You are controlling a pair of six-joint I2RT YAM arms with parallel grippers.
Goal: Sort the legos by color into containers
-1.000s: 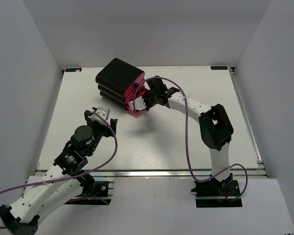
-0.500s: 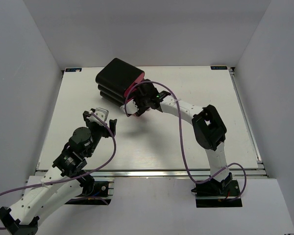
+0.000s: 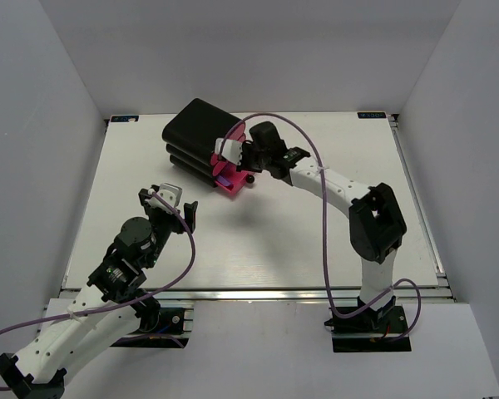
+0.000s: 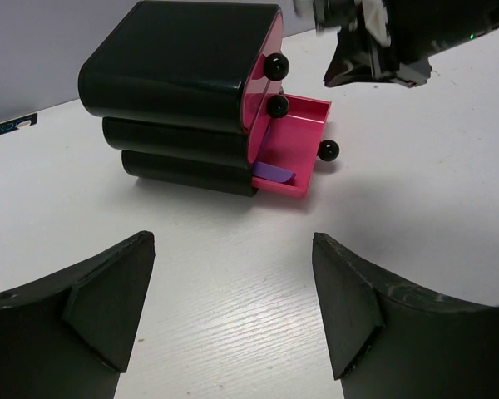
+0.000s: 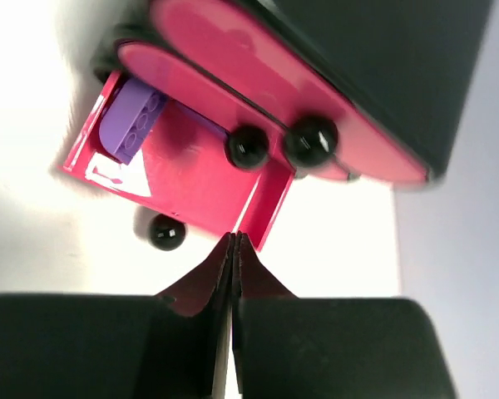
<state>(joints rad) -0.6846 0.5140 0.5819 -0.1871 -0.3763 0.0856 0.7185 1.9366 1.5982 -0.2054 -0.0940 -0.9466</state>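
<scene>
The black drawer unit (image 3: 201, 133) stands at the back left, and shows in the left wrist view (image 4: 183, 75). Its bottom pink drawer (image 3: 234, 184) is pulled out, and a purple lego (image 3: 223, 176) lies in it, also seen from the left wrist (image 4: 274, 175) and the right wrist (image 5: 133, 125). The upper two drawers are closed. My right gripper (image 3: 241, 158) is shut and empty, hovering just above the open drawer's front corner (image 5: 234, 241). My left gripper (image 3: 170, 199) is open and empty over bare table, well in front of the drawers (image 4: 233, 243). No green legos are in view.
The three dark knobs (image 5: 248, 147) cluster close under my right gripper. The right arm (image 3: 333, 183) reaches across the middle back of the white table (image 3: 316, 241). White walls enclose the table on three sides.
My right gripper has lifted higher above the open drawer's front. The purple lego now shows in the drawer. The left arm has barely moved.
</scene>
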